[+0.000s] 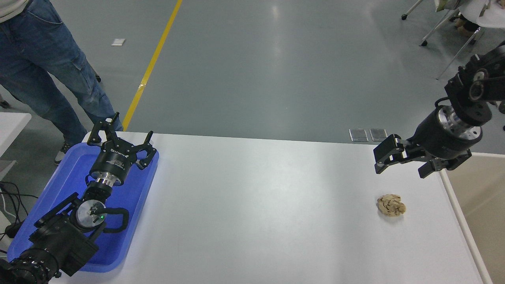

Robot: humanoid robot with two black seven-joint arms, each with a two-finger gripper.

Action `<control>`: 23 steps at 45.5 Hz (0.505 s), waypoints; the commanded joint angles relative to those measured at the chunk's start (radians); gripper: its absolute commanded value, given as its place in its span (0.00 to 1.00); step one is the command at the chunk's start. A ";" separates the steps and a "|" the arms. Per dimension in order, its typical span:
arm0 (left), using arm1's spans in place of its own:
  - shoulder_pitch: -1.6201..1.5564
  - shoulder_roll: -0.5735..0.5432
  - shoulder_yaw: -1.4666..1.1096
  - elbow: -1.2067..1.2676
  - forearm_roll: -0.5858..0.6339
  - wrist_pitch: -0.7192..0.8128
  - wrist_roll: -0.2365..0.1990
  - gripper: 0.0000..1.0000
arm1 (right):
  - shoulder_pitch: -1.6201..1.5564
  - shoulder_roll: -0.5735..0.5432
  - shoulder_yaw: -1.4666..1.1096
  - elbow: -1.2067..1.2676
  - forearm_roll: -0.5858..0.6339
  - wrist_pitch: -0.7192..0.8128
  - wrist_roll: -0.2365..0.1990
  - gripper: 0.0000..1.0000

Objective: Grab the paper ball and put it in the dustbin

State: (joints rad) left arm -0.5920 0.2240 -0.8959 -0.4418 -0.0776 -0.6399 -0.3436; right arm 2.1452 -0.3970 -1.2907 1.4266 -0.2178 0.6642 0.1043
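Reaching is your step now: lower your wide-open right gripper (402,162) onto the paper ball (391,205) on the bench (252,205), then squeeze.

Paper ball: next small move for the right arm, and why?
Probably lower the right gripper toward the paper ball. The ball lies loose on the white table, nearer the camera than the gripper, which hangs above it, apart; the dustbin waits just right.

White table (252,205) fills lower frame. Blue plastic tray (134,205) at lower left, on the table's left edge. Person in blue jeans (43,67) standing upper left. Yellow floor line (152,65) runs diagonally, upper centre-left. Chair legs (434,27) upper right.
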 commanded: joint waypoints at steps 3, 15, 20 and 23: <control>0.001 0.000 0.000 0.000 0.001 0.000 0.000 1.00 | -0.004 0.000 0.002 0.000 0.002 -0.011 0.000 1.00; 0.000 0.000 0.000 0.000 -0.001 0.000 0.000 1.00 | -0.005 0.003 0.001 0.000 0.002 -0.015 0.000 1.00; 0.000 0.000 0.000 0.000 -0.001 0.000 0.000 1.00 | -0.008 0.009 0.002 0.000 0.002 -0.015 0.000 1.00; 0.000 0.000 0.000 0.000 -0.001 0.000 0.000 1.00 | -0.008 0.012 0.001 0.000 0.002 -0.015 0.000 1.00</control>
State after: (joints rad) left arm -0.5920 0.2240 -0.8959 -0.4418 -0.0777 -0.6394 -0.3435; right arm 2.1395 -0.3931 -1.2895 1.4266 -0.2164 0.6513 0.1043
